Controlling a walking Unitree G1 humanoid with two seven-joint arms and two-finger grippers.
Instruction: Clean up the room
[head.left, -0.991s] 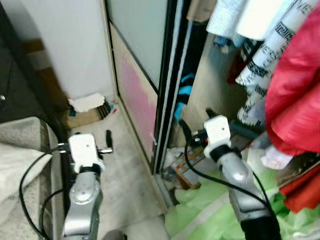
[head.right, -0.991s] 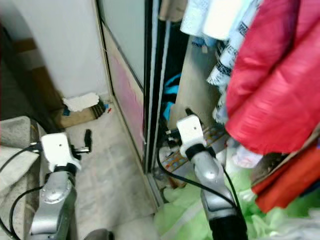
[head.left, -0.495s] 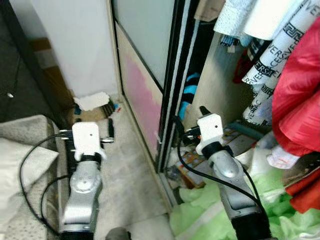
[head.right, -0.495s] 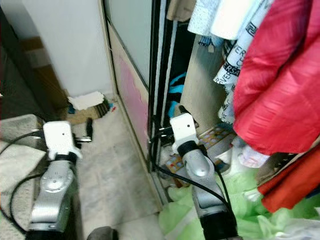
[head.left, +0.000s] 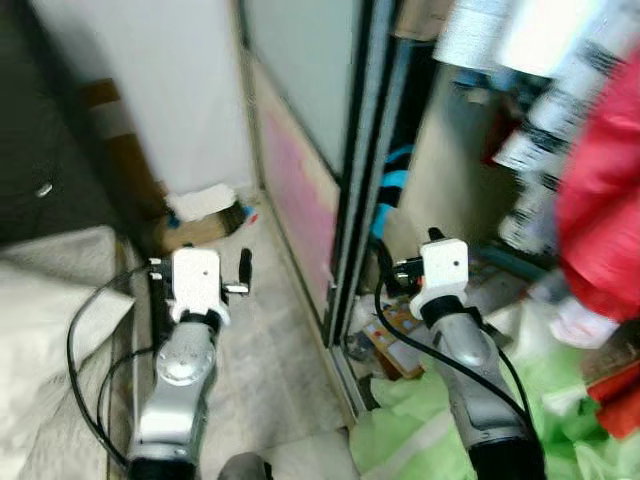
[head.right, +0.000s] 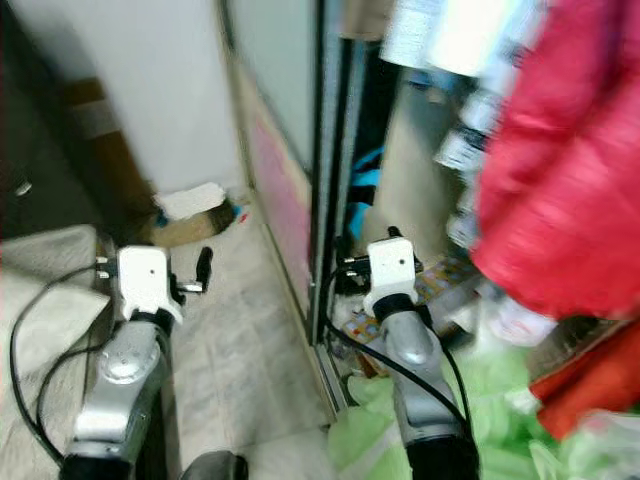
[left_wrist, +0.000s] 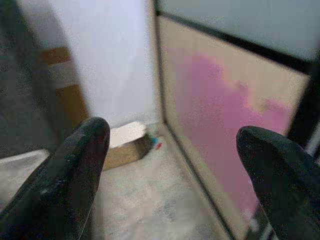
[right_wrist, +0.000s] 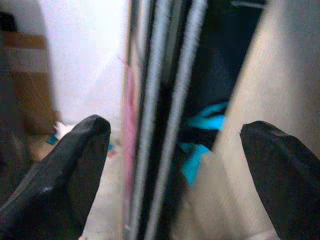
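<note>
Both arms raised in front of robot, frames blurred. Left gripper (left_wrist: 170, 165) is empty, fingers (left_wrist: 75, 175) spread wide apart, pointing over the pale tiled floor (head.left: 270, 350) toward the room corner. Straight ahead of it, against the white wall (head.left: 170, 90), lies a cardboard piece (left_wrist: 122, 150) w/ white paper (head.left: 205, 200) on top & a few small coloured scraps just beside it. To that gripper's right side stands the sliding wardrobe door (left_wrist: 235, 115), frosted panel up top, pinkish panel below, dark frame. On its left, a grey-white cloth/blanket (head.left: 50, 330) lies close by the arm; dark furniture behind that.

Right gripper (right_wrist: 175, 165) also empty, fingers (right_wrist: 65, 170) wide apart, aimed at the door's edge & metal tracks (right_wrist: 165, 115), w/ the dark wardrobe interior beyond. A blue-and-black garment (right_wrist: 205, 130) hangs or lies just ahead, between the fingers in wrist view. Below this gripper, on wardrobe floor, some colourful flat items (head.left: 395, 335), can't tell what. Near the right forearm, a light green sheet/fabric (head.left: 420, 440) is heaped on the floor. Above & to its right hang clothes: a red jacket (head.right: 560, 180), white garments w/ black print (head.left: 560, 90). Black cables loop off both wrists.
</note>
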